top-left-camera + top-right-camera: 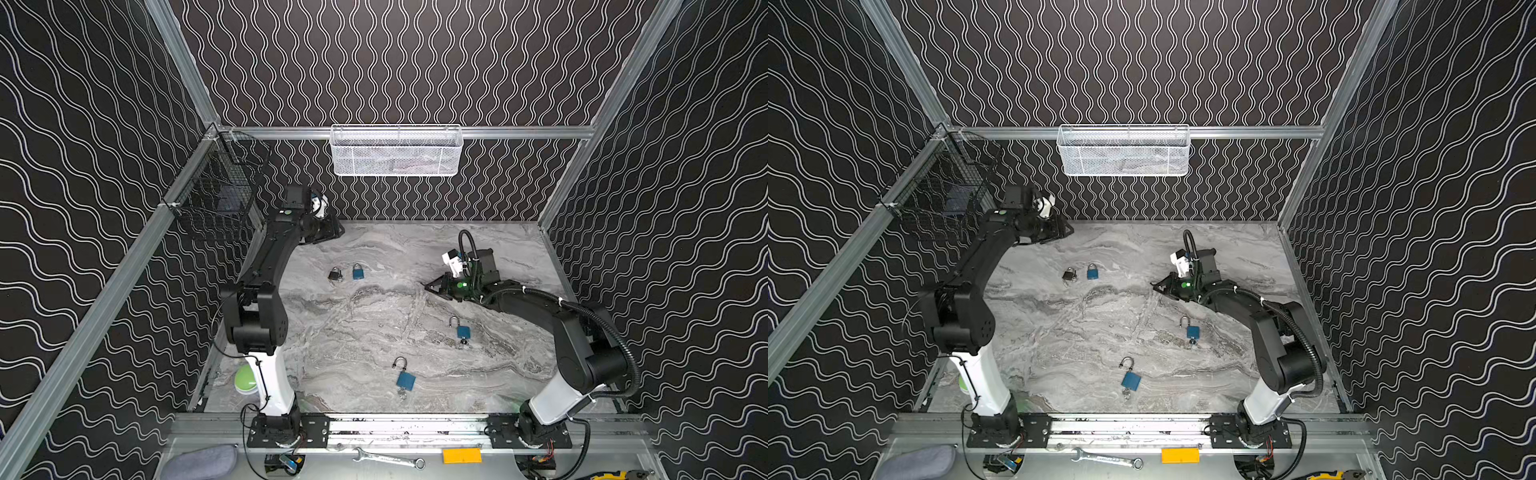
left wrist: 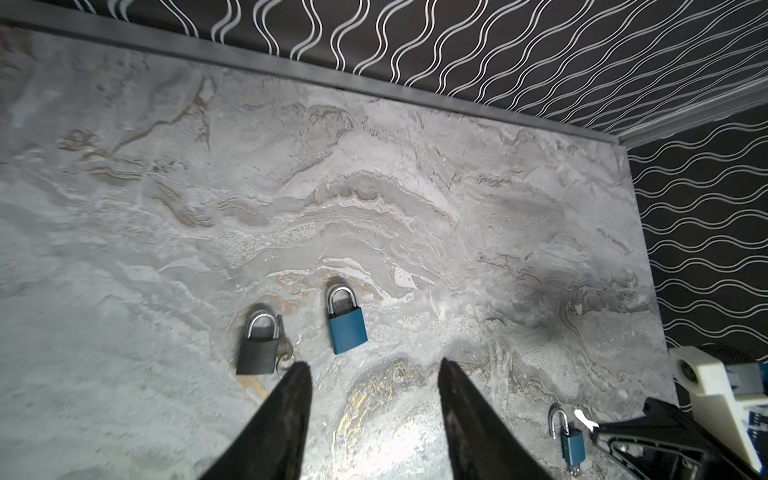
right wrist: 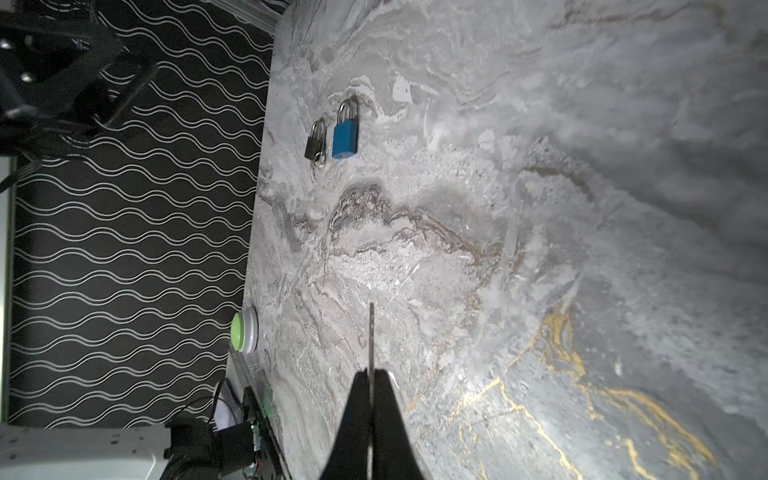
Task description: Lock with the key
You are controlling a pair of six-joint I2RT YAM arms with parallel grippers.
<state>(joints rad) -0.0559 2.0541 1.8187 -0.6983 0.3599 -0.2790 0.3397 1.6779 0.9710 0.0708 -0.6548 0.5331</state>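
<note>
Pinching the key (image 3: 371, 336), the right jaws hide its head

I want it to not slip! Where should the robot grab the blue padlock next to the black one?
Probably pinch the blue padlock across its body's side edges, from straight above: it lies flat on the table, apart from the black padlock.

The left arm (image 1: 266, 266) is extended toward the back, and its tool (image 2: 374, 365) is held with the jaws parted, nothing gripped. The right arm (image 1: 540, 307) is folded low; its tool (image 3: 370, 374) is turned toward the middle and clamped on a thin key (image 3: 371, 336).
</note>
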